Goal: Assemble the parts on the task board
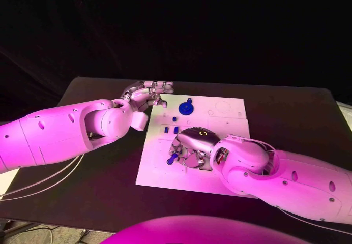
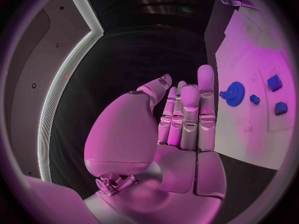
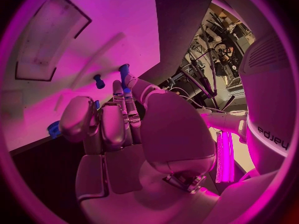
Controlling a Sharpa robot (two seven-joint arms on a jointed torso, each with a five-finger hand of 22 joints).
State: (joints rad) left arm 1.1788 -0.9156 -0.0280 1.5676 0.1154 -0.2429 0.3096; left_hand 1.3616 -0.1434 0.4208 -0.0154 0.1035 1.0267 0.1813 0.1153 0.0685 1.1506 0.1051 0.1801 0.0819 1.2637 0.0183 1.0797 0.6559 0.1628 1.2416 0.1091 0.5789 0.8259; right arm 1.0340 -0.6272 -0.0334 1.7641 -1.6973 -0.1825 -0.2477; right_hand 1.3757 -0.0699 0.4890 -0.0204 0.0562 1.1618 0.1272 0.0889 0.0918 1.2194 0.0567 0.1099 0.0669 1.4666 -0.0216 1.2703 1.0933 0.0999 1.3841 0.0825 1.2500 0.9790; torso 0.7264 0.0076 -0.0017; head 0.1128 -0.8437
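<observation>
Black table (image 1: 293, 109); task board (image 1: 157, 170) centred; left hand (image 1: 147, 93) released beside it; right hand (image 1: 189, 152) pinching blue part (image 1: 172, 159)

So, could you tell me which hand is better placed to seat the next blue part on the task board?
Probably the right hand: it is over the task board, fingers at a small blue part. The left hand hangs open off the board's far left corner.

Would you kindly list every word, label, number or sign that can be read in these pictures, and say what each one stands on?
"arpa", upside down and partly cut off: on the white robot body in the right wrist view.
Task board: faint outlines, no readable text.
Nothing else is legible.
</observation>
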